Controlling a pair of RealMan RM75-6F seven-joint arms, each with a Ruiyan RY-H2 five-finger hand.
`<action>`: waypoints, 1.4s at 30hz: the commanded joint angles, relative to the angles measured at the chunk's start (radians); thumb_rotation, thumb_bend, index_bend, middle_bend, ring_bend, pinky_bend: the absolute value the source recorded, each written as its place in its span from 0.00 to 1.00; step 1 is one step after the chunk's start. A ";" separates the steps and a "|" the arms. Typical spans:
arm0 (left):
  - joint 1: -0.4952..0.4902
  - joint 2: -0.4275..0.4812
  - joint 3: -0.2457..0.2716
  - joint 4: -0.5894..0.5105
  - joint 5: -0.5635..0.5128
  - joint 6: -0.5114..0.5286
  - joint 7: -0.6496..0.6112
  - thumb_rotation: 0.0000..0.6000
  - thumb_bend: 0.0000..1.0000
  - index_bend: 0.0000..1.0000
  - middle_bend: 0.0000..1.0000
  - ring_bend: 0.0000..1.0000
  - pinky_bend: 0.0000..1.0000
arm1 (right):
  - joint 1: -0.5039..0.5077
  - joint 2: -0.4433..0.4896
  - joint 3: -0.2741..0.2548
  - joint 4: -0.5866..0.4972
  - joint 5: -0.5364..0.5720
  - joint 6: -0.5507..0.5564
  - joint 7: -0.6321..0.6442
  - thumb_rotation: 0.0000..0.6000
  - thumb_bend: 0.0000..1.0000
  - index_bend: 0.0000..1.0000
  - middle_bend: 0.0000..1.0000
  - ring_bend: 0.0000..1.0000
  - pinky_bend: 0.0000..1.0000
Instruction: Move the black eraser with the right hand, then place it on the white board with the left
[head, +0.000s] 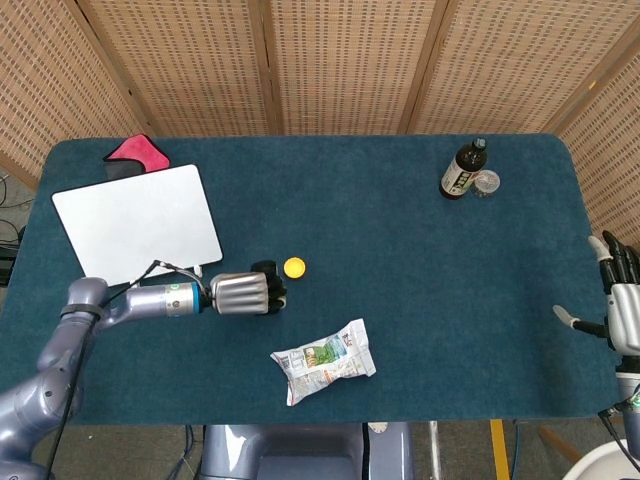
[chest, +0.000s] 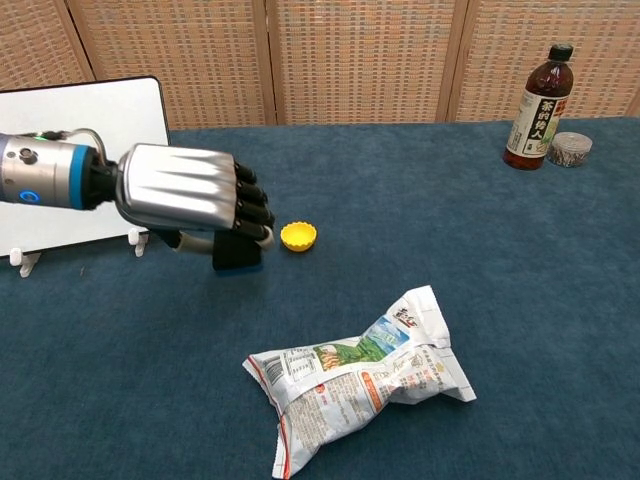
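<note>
The left robot hand (chest: 190, 200) has its fingers curled around the black eraser (chest: 237, 252), holding it clear of the blue surface (chest: 420, 200) just left of the yellow bottle cap (chest: 298, 236) and right of the white board (chest: 75, 150). The right robot hand (head: 620, 305) sits at the far right edge of the surface, fingers apart and holding nothing. A crumpled snack bag (chest: 355, 375) lies near the front; a dark bottle (chest: 530, 95) stands at the far right corner.
</note>
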 joint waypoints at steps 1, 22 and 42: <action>0.046 0.084 -0.020 0.002 -0.050 -0.012 0.127 1.00 0.49 0.66 0.41 0.42 0.42 | -0.002 0.003 -0.002 -0.007 -0.009 0.004 0.002 1.00 0.00 0.00 0.00 0.00 0.01; 0.289 0.157 -0.140 0.036 -0.291 -0.085 0.296 1.00 0.44 0.67 0.41 0.43 0.42 | 0.001 0.019 -0.019 -0.056 -0.059 -0.006 0.003 1.00 0.00 0.00 0.00 0.00 0.01; 0.281 0.106 -0.162 0.050 -0.346 -0.167 0.358 1.00 0.00 0.00 0.00 0.00 0.00 | -0.001 0.031 -0.022 -0.068 -0.058 -0.021 0.007 1.00 0.00 0.00 0.00 0.00 0.01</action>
